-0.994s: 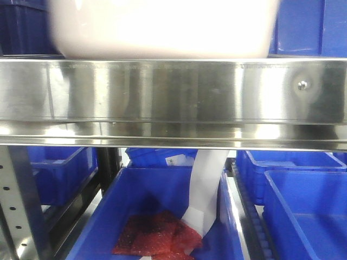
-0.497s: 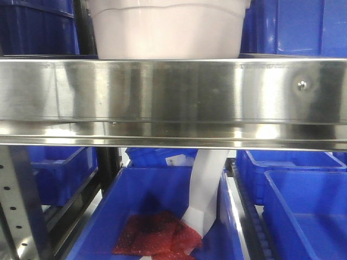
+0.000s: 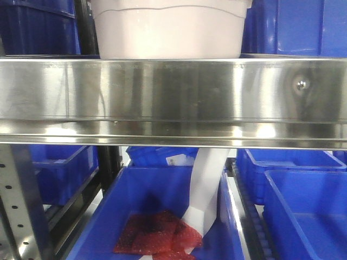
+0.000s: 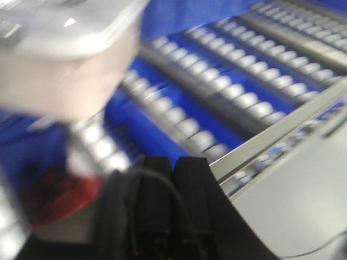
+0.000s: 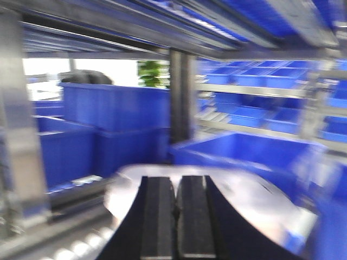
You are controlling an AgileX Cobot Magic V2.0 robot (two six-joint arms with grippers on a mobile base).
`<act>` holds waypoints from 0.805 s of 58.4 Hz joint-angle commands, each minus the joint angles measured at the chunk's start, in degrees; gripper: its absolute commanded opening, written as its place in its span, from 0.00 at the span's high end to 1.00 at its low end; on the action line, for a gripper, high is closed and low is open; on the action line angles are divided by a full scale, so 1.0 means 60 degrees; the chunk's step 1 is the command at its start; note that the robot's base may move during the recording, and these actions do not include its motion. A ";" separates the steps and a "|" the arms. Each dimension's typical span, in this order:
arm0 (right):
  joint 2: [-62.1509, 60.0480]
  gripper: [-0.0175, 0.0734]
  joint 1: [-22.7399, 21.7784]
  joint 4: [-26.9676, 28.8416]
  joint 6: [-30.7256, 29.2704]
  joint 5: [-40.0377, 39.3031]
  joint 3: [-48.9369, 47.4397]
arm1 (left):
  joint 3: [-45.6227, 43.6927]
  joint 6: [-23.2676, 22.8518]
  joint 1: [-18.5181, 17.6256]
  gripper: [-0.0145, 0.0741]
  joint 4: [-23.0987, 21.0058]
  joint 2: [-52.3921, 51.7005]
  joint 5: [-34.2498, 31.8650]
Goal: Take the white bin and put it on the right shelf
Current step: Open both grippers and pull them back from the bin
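Pinkish-white translucent white bin [image 3: 168,32] sits on right shelf [image 3: 173,97].

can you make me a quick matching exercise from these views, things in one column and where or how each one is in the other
Things
1. white bin
2. red mesh bag
3. left gripper
4. blue crates

Places or states
A. lying in a blue crate under the shelf
B. fingers together, holding nothing
C. standing right of the white bin
D. sitting on the right shelf, behind its front rail

Pairs: 1-D, 2-A, 3-B, 4-C
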 commanded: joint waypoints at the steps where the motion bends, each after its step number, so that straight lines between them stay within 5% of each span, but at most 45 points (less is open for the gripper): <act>1: -0.0682 0.73 -0.0030 -0.0213 -0.0100 -0.0779 0.0448 | -0.0320 -0.1312 -0.0071 0.97 0.1104 -0.0453 -0.0698; 8: -0.1576 0.73 -0.0030 -0.0674 -0.0100 -0.1519 0.1429 | -0.0254 -0.2893 -0.0071 0.97 0.4017 -0.0881 -0.0775; 15: -0.2351 0.73 -0.0030 -0.0676 -0.0100 -0.2092 0.2421 | 0.0303 -0.3236 -0.0071 0.97 0.5516 -0.1317 -0.0815; 33: -0.4409 0.73 -0.0030 -0.0676 -0.0100 -0.3639 0.4662 | 0.3754 -0.3202 -0.0071 0.97 0.5654 -0.3586 -0.3963; 47: -0.5183 0.73 -0.0030 -0.0676 -0.0100 -0.3618 0.5123 | 0.6567 -0.3202 -0.0071 0.97 0.5532 -0.5959 -0.6495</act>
